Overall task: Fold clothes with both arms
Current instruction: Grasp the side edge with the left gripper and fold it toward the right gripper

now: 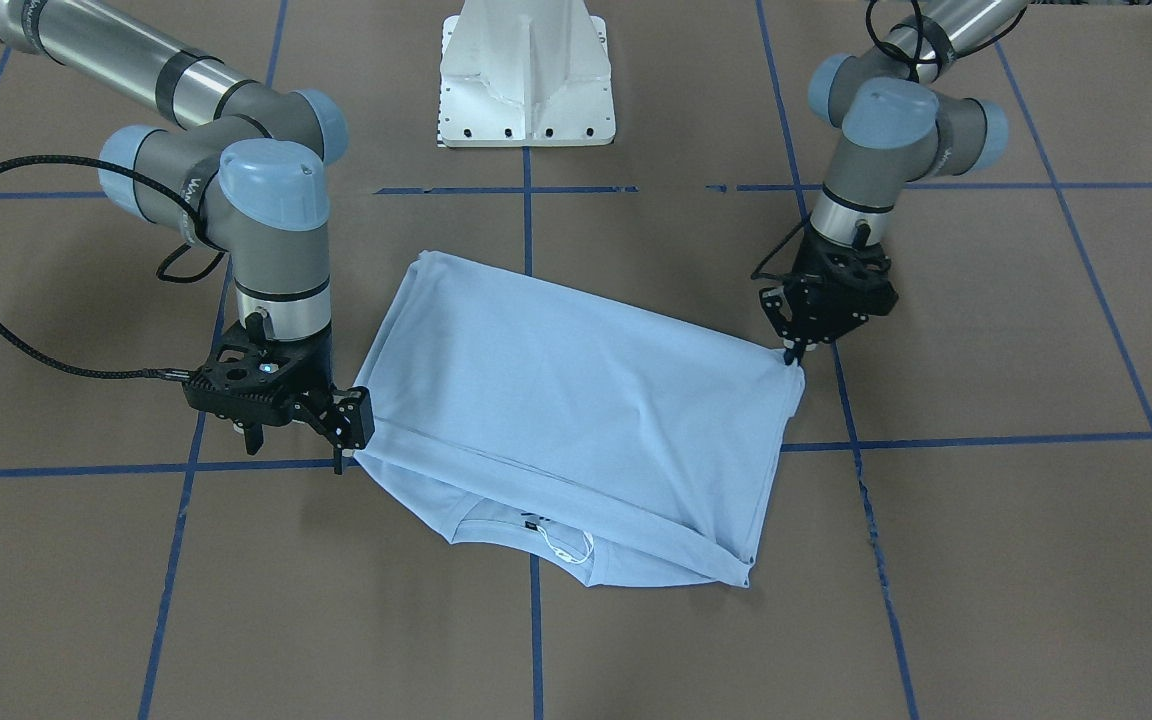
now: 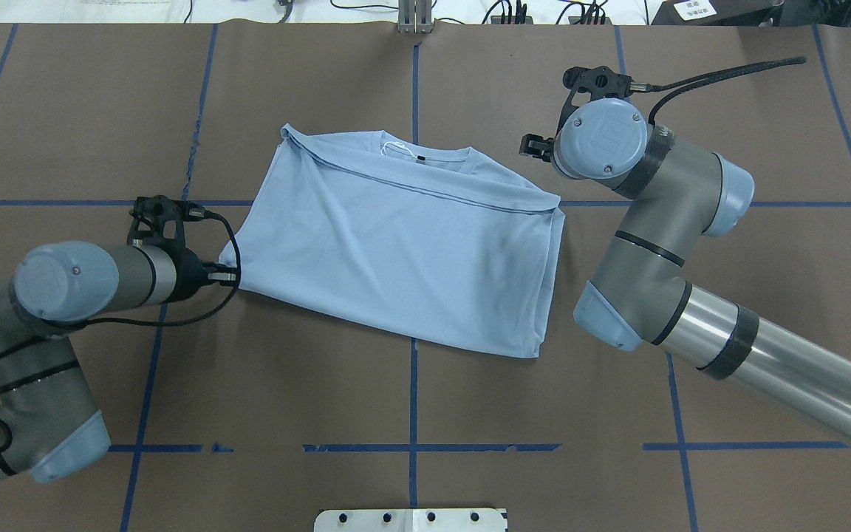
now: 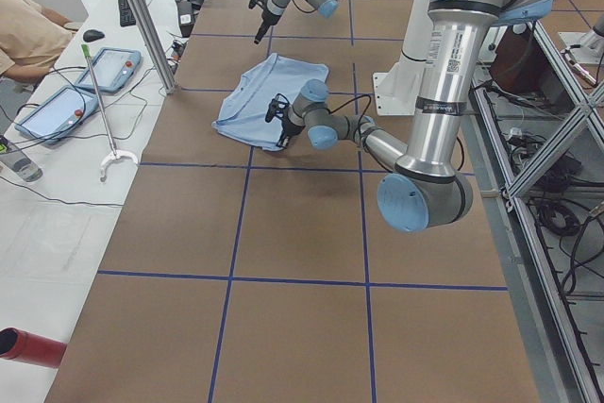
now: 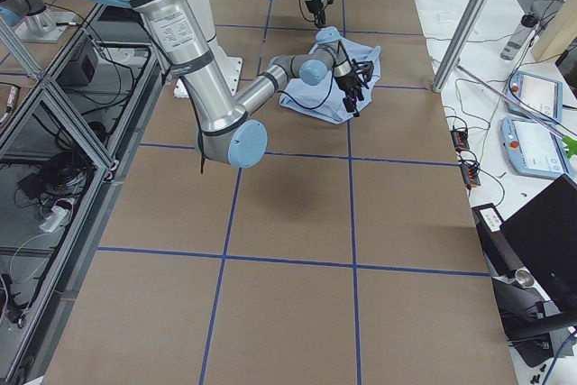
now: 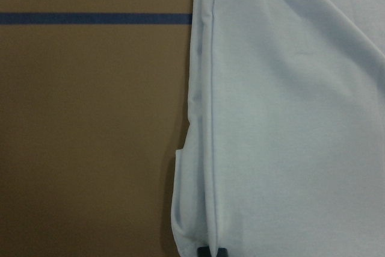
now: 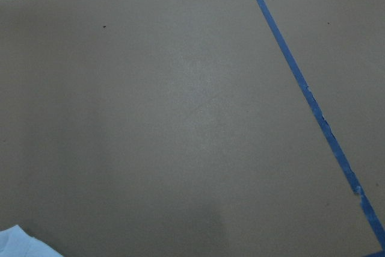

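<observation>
On the table [image 1: 986, 560], left hand [image 1: 794, 358] pinches T-shirt [image 1: 576, 400] corner; cannot tell for right hand [image 1: 344, 442].

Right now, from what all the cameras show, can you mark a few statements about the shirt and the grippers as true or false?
1. The T-shirt lies folded on the table. True.
2. The white string tag is at the edge nearest the white pedestal base. False: it is at the collar, on the edge far from the base.
3. The left gripper is at a corner of the T-shirt. True.
4. A palm print shows on the top layer. False: the top layer is plain light blue.
5. The right wrist view is filled with cloth. False: it shows mostly brown table and a blue tape line.
</observation>
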Motion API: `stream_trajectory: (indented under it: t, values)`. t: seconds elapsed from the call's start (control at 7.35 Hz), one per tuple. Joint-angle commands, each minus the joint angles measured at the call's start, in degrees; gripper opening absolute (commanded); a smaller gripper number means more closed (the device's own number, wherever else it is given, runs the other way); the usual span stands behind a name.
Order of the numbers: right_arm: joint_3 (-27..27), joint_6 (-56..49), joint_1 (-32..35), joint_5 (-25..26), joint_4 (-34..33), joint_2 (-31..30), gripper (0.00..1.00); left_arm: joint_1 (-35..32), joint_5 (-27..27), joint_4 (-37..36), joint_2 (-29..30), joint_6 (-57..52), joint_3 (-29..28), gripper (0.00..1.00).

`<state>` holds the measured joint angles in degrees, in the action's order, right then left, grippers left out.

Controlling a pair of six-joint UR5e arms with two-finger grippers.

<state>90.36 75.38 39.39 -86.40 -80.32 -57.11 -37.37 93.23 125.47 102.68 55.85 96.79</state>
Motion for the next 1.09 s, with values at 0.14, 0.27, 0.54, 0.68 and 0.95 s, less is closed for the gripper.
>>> stream_trajectory:
  t: [0.14, 0.27, 0.54, 0.68, 0.95]
  values:
    - [0.2, 0.1, -0.1, 0.0, 0.1, 0.3, 1.0, -11.9, 0.2, 0.0, 16.7, -10.9, -21.3, 0.0]
    - [0.4, 0.1, -0.1, 0.0, 0.1, 0.4, 1.0, -13.8, 0.0, 0.3, 23.6, -12.8, -30.9, 0.0]
    - [2.3, 0.1, -0.2, -0.2, -0.1, 0.5, 1.0, -15.4, -2.1, 5.5, 29.5, -16.7, -42.8, 0.0]
    - [2.3, 0.6, -0.5, -0.3, -0.1, 0.6, 1.0, -16.1, -1.6, 6.8, 29.2, -17.3, -42.4, 0.11]
    - [1.0, 11.4, -3.2, 0.2, -0.2, 4.4, 0.98, -16.2, 3.7, 10.5, 25.1, -17.3, -36.0, 1.0]
